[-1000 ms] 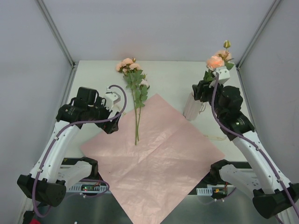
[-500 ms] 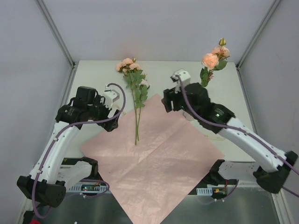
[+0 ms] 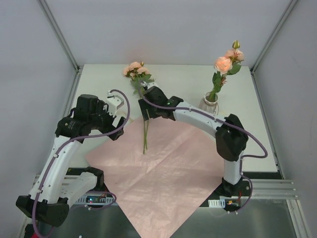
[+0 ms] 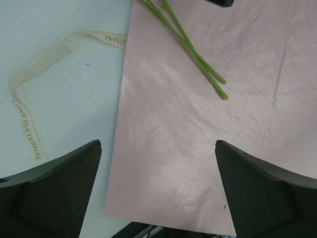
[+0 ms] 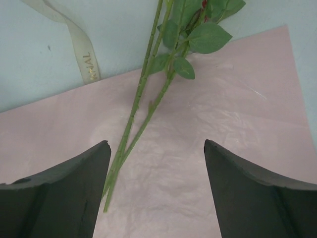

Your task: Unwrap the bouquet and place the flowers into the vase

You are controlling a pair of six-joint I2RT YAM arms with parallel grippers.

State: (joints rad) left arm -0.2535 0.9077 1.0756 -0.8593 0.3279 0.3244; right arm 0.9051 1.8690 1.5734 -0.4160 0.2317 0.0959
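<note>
Since the pink wrap lies open and flat, the unwrapping half of the job reads as done.

Worktop (image 3: 99, 74): off-white, carries everything.

Paper sheet (image 3: 168, 168): pink, spread as a diamond. One corner hangs past the near edge; the opposite corner points at the middle of the far edge.

Right gripper (image 5: 156, 146): its arm is stretched across toward the far centre. Fingers wide apart with nothing between them, hanging over the sheet's far corner. Green stems lie directly below it in the wrist view.

Left gripper (image 4: 158, 146): fingers wide apart, empty, above the left edge of the sheet.

Vase (image 3: 209, 103): upright toward the far right corner. It holds peach roses (image 3: 224, 63) and a bud, standing tall and leaning slightly right.

Loose flowers (image 3: 136, 69): heads near the far edge at centre, leaves in front of them. The thin stems run toward the near edge and end on the sheet's far corner. At least two stems lie close side by side; whether they touch I cannot tell.

Ribbon (image 4: 29, 79): cream, printed, untied, on bare worktop just left of the sheet.

Judgement: roughly half the flowers are placed. What is left is to take the loose stems off the sheet and stand them in the vase. The right gripper looks positioned for that pick, but no contact yet.
</note>
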